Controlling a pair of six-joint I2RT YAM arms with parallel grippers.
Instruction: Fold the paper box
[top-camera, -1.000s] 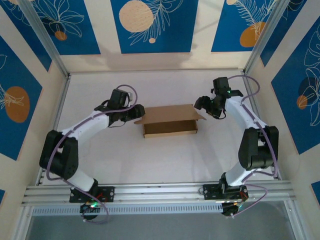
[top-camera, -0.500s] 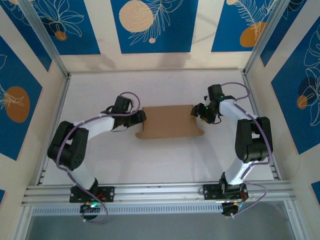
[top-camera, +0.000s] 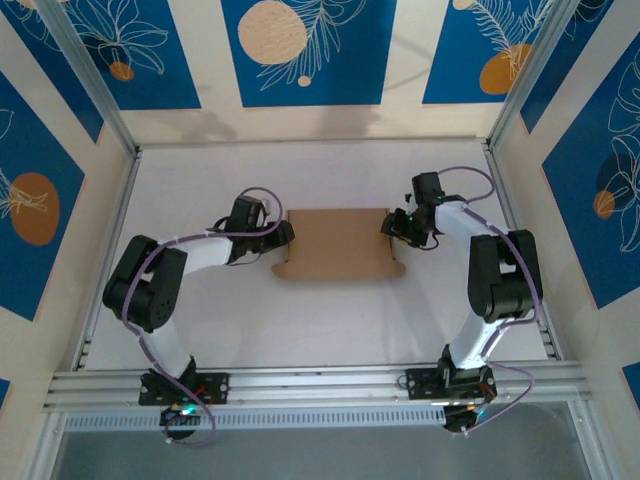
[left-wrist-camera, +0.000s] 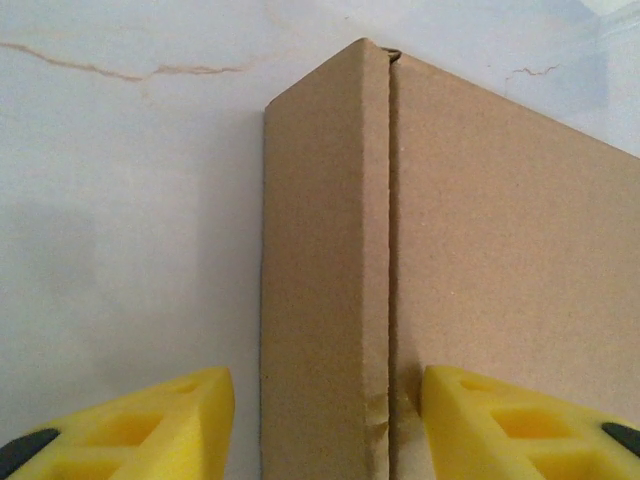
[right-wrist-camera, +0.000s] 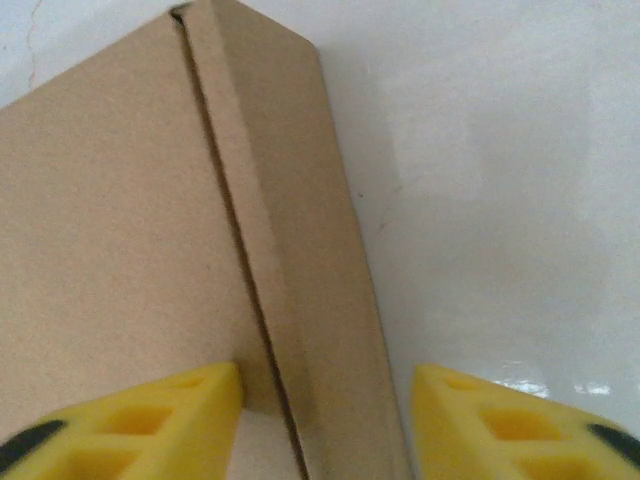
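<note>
- Plain brown paper box (top-camera: 340, 243) lies closed at the middle of the white counter (top-camera: 320, 320).
- Left pincer (top-camera: 285, 236) is released, its 2 yellow fingers (left-wrist-camera: 140, 420) straddling the box's left end wall.
- Right pincer (top-camera: 391, 225) is released too, straddling the right end wall.

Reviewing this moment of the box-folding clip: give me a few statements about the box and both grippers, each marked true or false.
1. The paper box lies on the table between the two grippers. True.
2. Its top panel stands upright, leaving the inside exposed. False: the panel lies flat over the box.
3. The left gripper has a finger on each side of the box's left end wall. True.
4. The right gripper hovers near the back wall, far from the box. False: it is at the box's right end, straddling that end wall.
</note>
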